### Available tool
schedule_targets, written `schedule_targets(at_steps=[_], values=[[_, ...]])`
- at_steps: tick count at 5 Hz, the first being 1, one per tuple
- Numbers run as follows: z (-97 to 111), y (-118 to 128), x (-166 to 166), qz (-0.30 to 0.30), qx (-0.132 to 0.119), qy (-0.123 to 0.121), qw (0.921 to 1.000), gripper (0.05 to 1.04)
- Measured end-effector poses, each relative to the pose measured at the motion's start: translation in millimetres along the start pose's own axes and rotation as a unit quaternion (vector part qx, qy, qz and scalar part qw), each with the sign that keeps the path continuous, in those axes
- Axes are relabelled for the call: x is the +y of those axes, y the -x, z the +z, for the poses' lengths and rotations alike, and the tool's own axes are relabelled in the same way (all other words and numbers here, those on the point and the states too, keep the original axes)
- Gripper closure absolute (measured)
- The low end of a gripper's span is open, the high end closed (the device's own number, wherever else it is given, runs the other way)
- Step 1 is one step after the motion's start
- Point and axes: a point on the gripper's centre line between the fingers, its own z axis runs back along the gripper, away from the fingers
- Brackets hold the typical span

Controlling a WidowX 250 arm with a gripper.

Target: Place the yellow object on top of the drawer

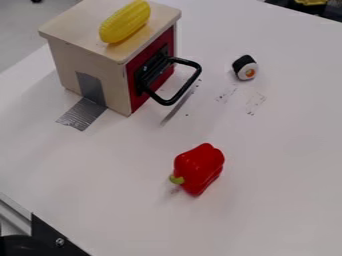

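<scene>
1. Task's thing: yellow corn (pixel 125 21) lies on its side on the flat top of the wooden drawer box (pixel 70 27), slanted across it, near end inboard of the top's near edges. Far end runs up to the view's top edge; can't tell how close it sits to the box's far edge.
2. Drawer: red front (pixel 136 99) looks flush with the box, so likely closed. Black handle (pixel 186 86) sticks out over the table (pixel 280 165). Grey tape (pixel 83 115) runs from the box's side onto the table.
3. Gripper: cannot tell how far open it is, or whether it has hold of anything.
4. Step in hand: placement looks done, goal state met as the task words it. Left to do, at most, is finish up and park the arm.
5. Next move: no new pick needed. If the arm is near the box, go straight up first, then sideways, clear of corn and handle.
6. Risk: corn is rounded and could roll if the box gets knocked; snagging the handle would be the easy way to do that.
7. Others: red pepper (pixel 200 167) and sushi roll (pixel 245 67) sit on the table, apart from the box. Neither is part of this job; leave both alone.
</scene>
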Motion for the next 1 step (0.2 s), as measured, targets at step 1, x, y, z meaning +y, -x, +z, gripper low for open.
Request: schedule_targets(at_steps=[1], values=[[6.3, -0.9, -6.9, -0.006, 0.002, -0.02, 0.9998, 0.083]])
